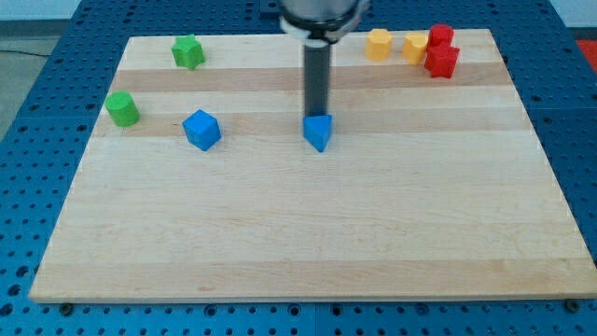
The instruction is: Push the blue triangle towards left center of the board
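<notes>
The blue triangle (318,133) lies a little above the middle of the wooden board (308,233). My dark rod comes down from the view's top, and my tip (316,116) stands right at the triangle's top edge, touching or nearly touching it. A blue cube (201,129) sits to the triangle's left, about a fifth of the board's width away.
A green star-like block (187,52) sits at the top left and a green cylinder (121,109) near the left edge. At the top right are an orange block (378,44), a yellow block (415,46) and two red blocks (441,57) close together.
</notes>
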Available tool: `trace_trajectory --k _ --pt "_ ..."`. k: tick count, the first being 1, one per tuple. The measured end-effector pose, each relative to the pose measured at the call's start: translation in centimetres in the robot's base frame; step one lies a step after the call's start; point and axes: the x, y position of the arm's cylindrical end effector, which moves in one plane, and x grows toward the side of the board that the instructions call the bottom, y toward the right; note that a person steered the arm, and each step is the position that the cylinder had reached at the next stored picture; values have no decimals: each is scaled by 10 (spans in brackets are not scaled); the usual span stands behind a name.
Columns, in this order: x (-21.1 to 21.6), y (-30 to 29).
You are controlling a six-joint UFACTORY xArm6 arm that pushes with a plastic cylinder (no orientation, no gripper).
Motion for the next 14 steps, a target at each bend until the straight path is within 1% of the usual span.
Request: trace_trajectory --k 3,4,5,6,7,9,10,11,12,13,14 --pt "9 -145" --pt "9 -159" --pt "6 -206" --pt "-12 -255" --pt "-35 -271" --pt "-99 -264" --pt "-84 -169" --pt "-48 -26" --pt "-7 47" --pt "15 74" --pt "24 46"
